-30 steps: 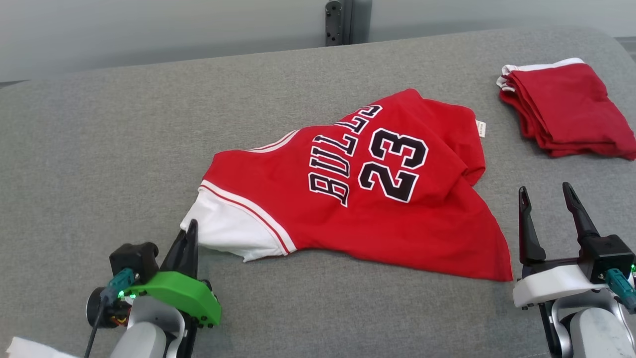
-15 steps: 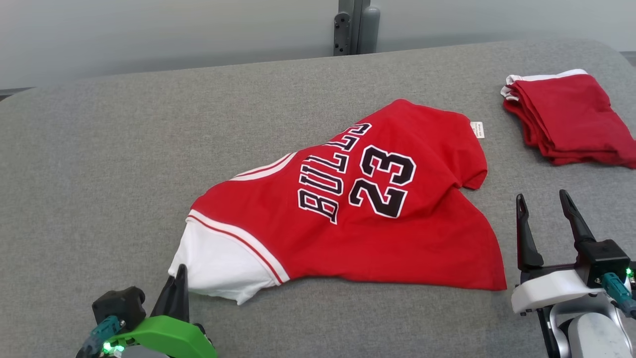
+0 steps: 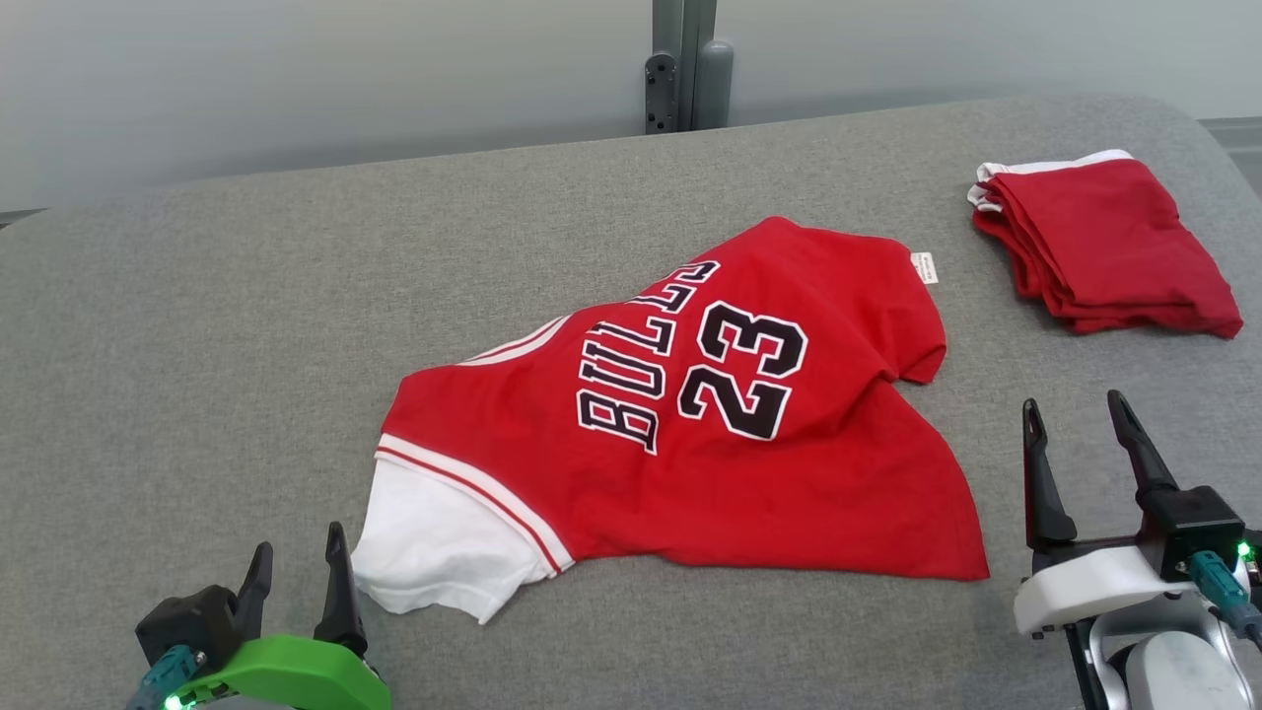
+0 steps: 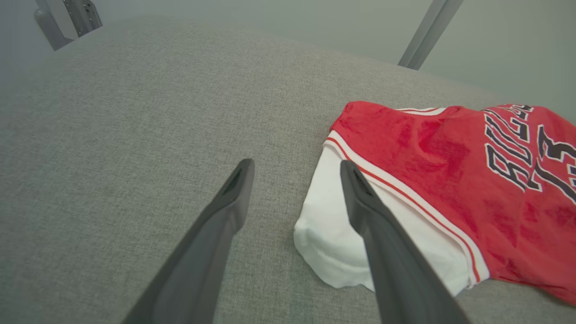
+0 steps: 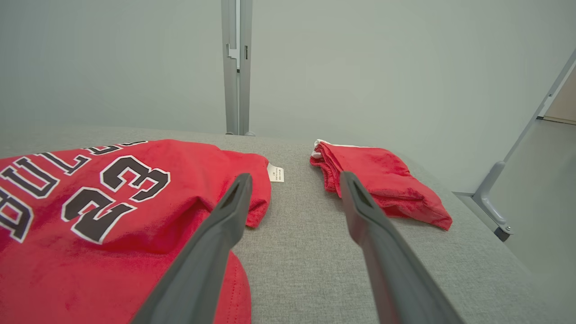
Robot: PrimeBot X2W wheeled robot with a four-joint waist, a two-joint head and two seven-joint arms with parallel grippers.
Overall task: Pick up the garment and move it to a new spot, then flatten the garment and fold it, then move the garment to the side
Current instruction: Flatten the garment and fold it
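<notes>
The left gripper (image 3: 300, 540) has opened its jaws, releasing the white sleeve (image 3: 434, 542) of the jersey (image 3: 789, 473).

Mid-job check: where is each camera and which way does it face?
Head view: on the head, facing forward-down at the red jersey; left claw lower left, right claw lower right.
Left wrist view: along its open fingers toward the white sleeve.
Right wrist view: along its open fingers toward the folded red stack.
All three share the red jersey.
</notes>
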